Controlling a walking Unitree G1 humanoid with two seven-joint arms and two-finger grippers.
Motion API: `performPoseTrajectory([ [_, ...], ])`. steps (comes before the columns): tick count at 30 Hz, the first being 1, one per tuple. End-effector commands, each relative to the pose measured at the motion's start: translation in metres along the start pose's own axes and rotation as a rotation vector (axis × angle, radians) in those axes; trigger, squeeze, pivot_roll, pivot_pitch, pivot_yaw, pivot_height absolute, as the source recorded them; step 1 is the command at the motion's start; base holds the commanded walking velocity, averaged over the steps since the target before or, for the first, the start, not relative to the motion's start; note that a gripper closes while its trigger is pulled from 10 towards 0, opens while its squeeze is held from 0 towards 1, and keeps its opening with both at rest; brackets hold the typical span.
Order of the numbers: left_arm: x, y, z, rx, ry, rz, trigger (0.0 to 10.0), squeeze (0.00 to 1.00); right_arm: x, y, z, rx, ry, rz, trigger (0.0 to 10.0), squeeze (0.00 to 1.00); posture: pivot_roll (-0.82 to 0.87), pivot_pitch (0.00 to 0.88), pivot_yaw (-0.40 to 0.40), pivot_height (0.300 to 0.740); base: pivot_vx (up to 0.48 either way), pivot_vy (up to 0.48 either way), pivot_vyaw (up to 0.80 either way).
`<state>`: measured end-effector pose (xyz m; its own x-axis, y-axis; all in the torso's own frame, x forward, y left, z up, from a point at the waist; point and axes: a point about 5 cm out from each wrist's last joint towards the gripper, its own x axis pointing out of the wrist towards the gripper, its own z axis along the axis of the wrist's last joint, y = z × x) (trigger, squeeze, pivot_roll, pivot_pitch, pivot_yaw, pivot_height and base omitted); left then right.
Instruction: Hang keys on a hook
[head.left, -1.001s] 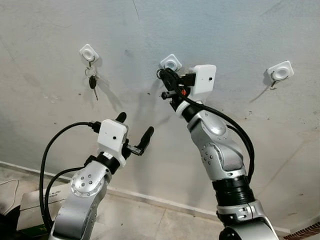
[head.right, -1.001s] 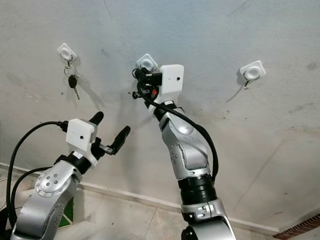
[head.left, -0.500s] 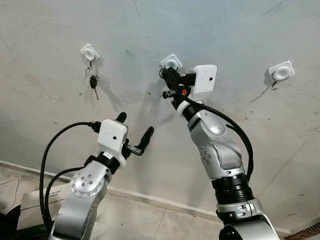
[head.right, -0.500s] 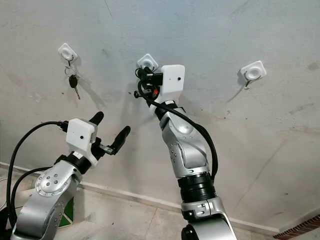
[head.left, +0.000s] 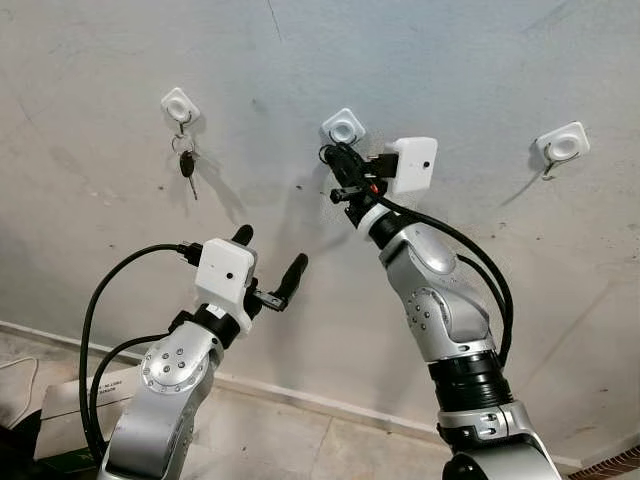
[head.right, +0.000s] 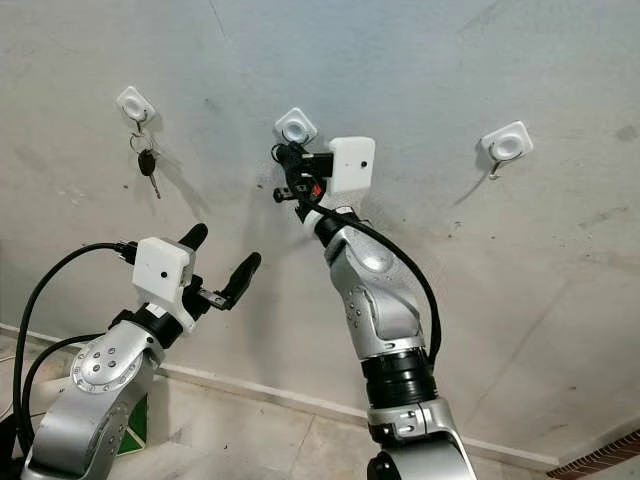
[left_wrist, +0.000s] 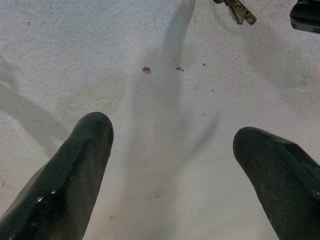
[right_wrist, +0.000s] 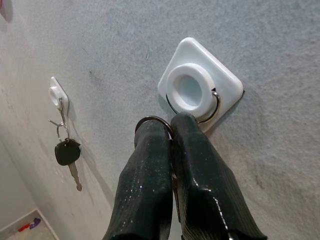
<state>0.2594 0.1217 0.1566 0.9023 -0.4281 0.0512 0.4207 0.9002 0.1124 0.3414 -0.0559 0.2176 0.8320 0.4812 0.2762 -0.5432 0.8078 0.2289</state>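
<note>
Right gripper (head.left: 336, 166) sits a touch lower and further toward 3 o'clock than half a second ago, and its white wrist camera block (head.left: 414, 164) has tipped from upright to more level. We note its two black fingers (right_wrist: 150, 165) pressed together, pinching a key ring (right_wrist: 150, 120) whose thin wire loop curves out just past the fingertips. That ring lies just beside the middle hook (right_wrist: 199, 87), at the 7 o'clock corner of its white square base; we cannot tell whether the ring touches the hook's metal wire. The keys on the ring are hidden behind the fingers.

We see three white hooks on the grey wall (head.left: 480, 80). At 9 o'clock from the middle one, well apart, the left hook (head.left: 178, 103) carries a black-headed key (head.left: 186, 166) dangling on its own ring. At 3 o'clock, the right hook (head.left: 561, 144) hangs bare.

Left gripper (head.left: 268, 265) hovers lower on the wall, at about 7 o'clock from the middle hook, apart from everything. Its fingers (left_wrist: 70, 175) are spread wide with bare plaster between them. White tiled floor (head.left: 290, 435) runs along the base of the wall.
</note>
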Motion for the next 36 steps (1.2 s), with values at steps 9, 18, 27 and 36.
performPoseTrajectory([
  [9,0.001,0.0,0.003,0.023,-0.006,-0.005,10.0,0.0,-0.001,-0.005,0.006,0.006,-0.027,-0.027,10.0,0.0,0.1,0.0,0.03,0.74,0.0,0.0,0.0],
  [18,0.001,0.0,0.003,0.024,-0.005,-0.007,10.0,0.0,-0.001,-0.01,0.013,0.036,-0.067,-0.065,10.0,0.0,0.09,0.0,0.03,0.74,0.0,0.0,0.0],
  [27,0.001,-0.001,0.002,0.029,-0.003,-0.015,10.0,0.0,-0.007,-0.017,0.015,0.043,-0.058,-0.068,10.0,0.0,0.09,0.0,0.03,0.74,0.0,0.0,0.0],
  [36,0.001,-0.002,0.001,0.032,0.0,-0.021,10.0,0.0,-0.017,-0.013,0.008,0.062,-0.005,0.011,10.0,0.0,0.09,0.0,0.033,0.74,0.0,0.0,0.0],
])
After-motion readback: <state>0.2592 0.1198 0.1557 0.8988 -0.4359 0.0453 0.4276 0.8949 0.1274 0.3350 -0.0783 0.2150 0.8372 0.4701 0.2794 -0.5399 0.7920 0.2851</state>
